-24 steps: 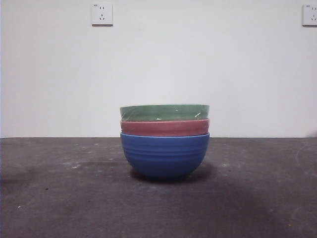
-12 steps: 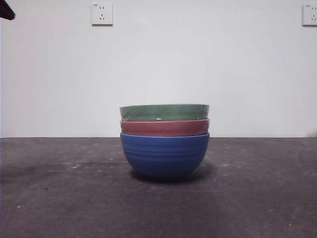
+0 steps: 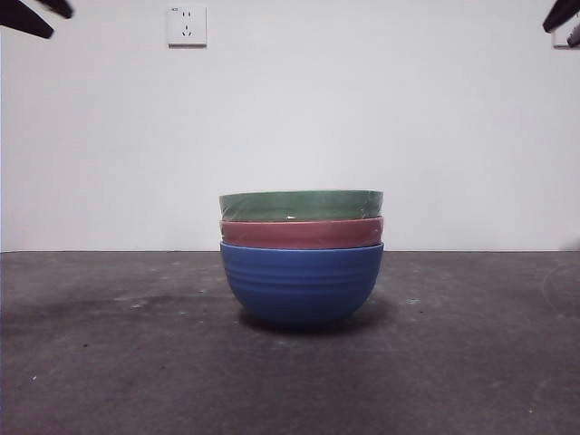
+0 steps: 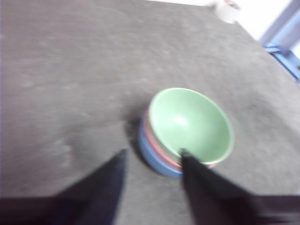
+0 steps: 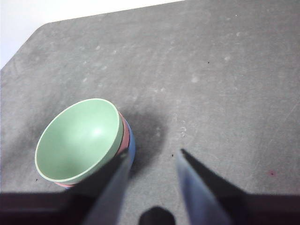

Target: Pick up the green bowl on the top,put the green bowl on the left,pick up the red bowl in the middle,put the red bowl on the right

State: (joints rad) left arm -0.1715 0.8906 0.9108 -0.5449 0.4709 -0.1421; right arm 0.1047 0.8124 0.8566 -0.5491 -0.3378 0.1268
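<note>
Three bowls stand nested in one stack at the middle of the dark table. The green bowl point(image 3: 300, 206) is on top, the red bowl point(image 3: 301, 234) under it, a blue bowl point(image 3: 301, 283) at the bottom. The stack also shows in the left wrist view point(image 4: 190, 123) and the right wrist view point(image 5: 79, 138). My left gripper point(image 4: 152, 157) is open, high above the table and near the stack's side. My right gripper point(image 5: 152, 157) is open, high above bare table beside the stack. In the front view only black tips show, at the top left corner point(image 3: 32, 14) and the top right corner point(image 3: 564, 18).
The dark grey table point(image 3: 109, 362) runs back to a white wall with a socket point(image 3: 187, 25) at the upper left. A roll of white tape point(image 4: 228, 9) lies near the table's far edge in the left wrist view.
Black gripper tips have come into the front view, first at the top left corner, now also at the top right. The bowl stack has not moved.
</note>
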